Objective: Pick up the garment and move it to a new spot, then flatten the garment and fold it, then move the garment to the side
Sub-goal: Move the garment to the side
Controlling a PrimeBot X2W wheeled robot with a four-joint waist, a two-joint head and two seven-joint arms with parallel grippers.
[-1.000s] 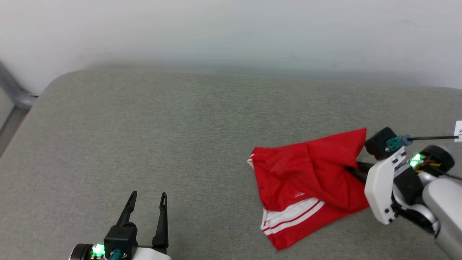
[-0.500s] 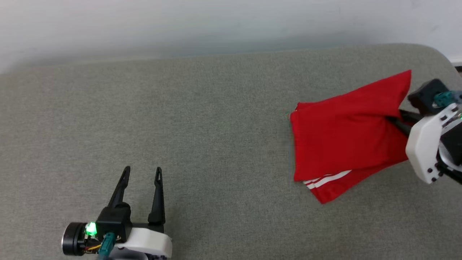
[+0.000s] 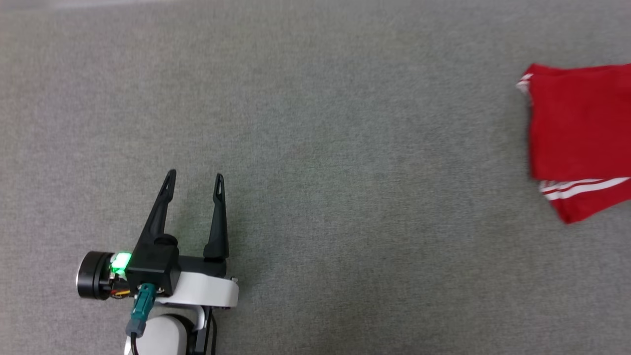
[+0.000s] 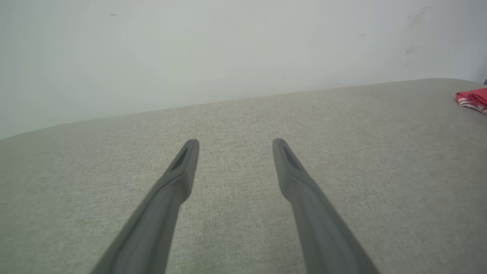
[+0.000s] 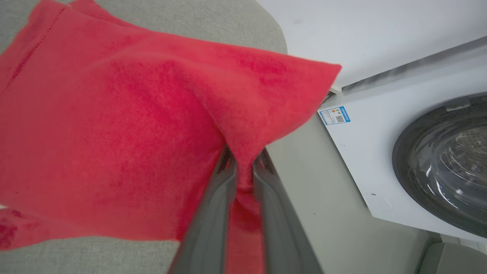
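Garment (image 3: pixel 577 128) farther right, in right hand (image 5: pixel 243 158)

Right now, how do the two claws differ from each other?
The left claw is open, fingers spread with nothing between them; the right claw is shut on the red garment, cloth pinched between its fingers. The left claw is over bare grey cushion; the right claw is by the cushion's edge, near a washing machine. Both have two long dark fingers.
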